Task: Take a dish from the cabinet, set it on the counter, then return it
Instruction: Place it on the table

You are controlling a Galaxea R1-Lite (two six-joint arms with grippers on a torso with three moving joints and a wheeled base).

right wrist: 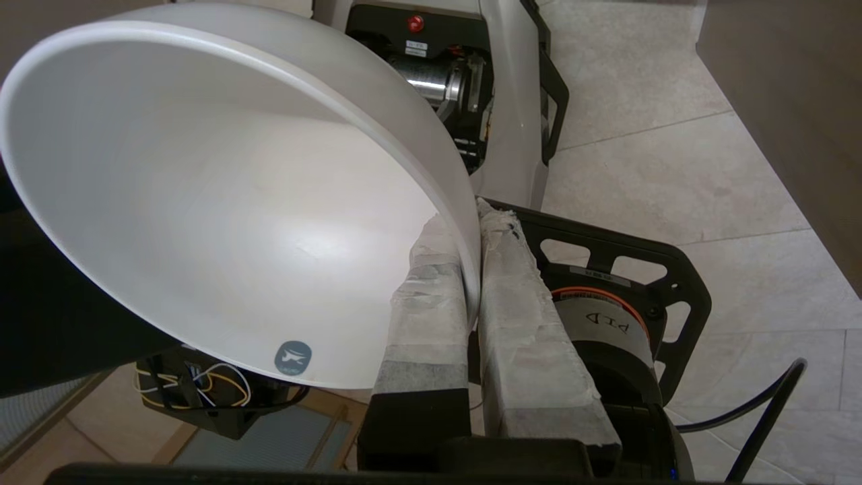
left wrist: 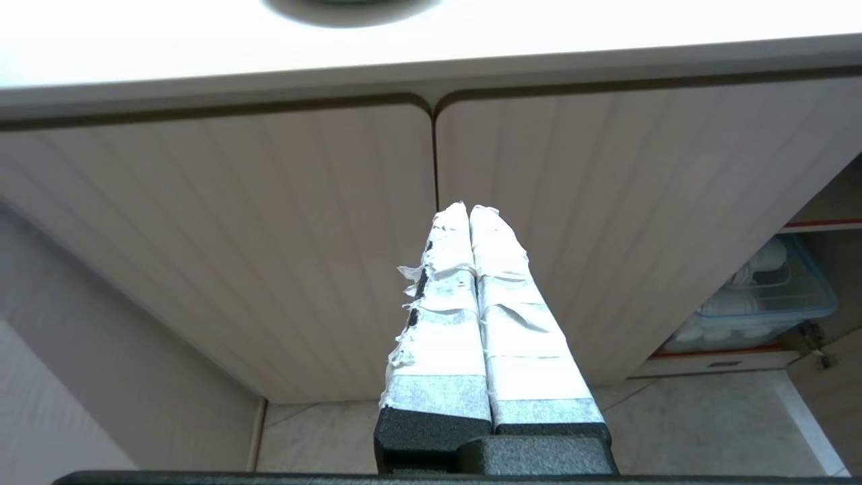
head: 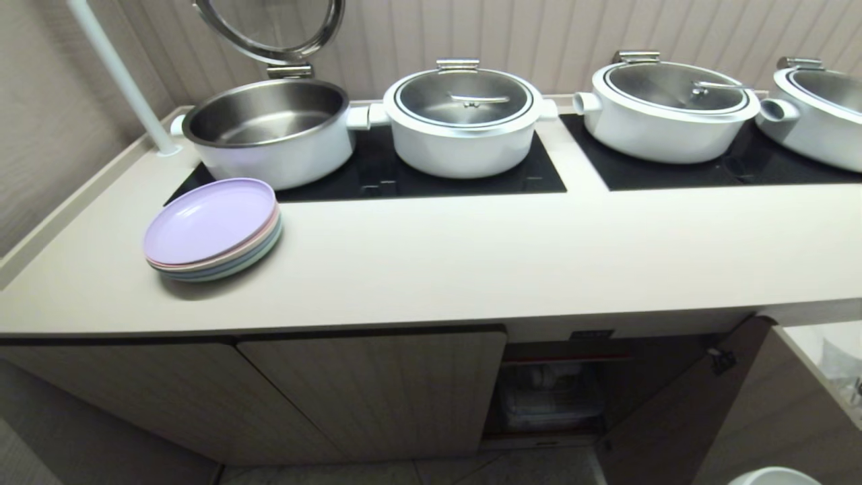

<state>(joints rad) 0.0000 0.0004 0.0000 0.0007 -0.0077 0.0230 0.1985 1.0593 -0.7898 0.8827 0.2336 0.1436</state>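
Over on the left, the left gripper (left wrist: pixel 469 210) hangs pinched together, empty, facing closed cupboard doors. Further right, the cabinet (head: pixel 559 391) stands open below the counter (head: pixel 431 263). Rightmost, the right gripper (right wrist: pixel 471 283) clamps the dish (right wrist: pixel 222 202) by its rim: light, rigid, slick, probably chippable, so that rim pinch seems right.

- Right gripper (right wrist: pixel 471 269): tape-wrapped fingers (right wrist: pixel 431 303) pinched onto the rim of the dish (right wrist: pixel 222 202), one finger inside the wall, one outside. The dish is carried tilted, clear of any surface.
- Left gripper (left wrist: pixel 469 215): taped fingers pressed flat together, nothing between them, pointing level ahead, apart from everything around.
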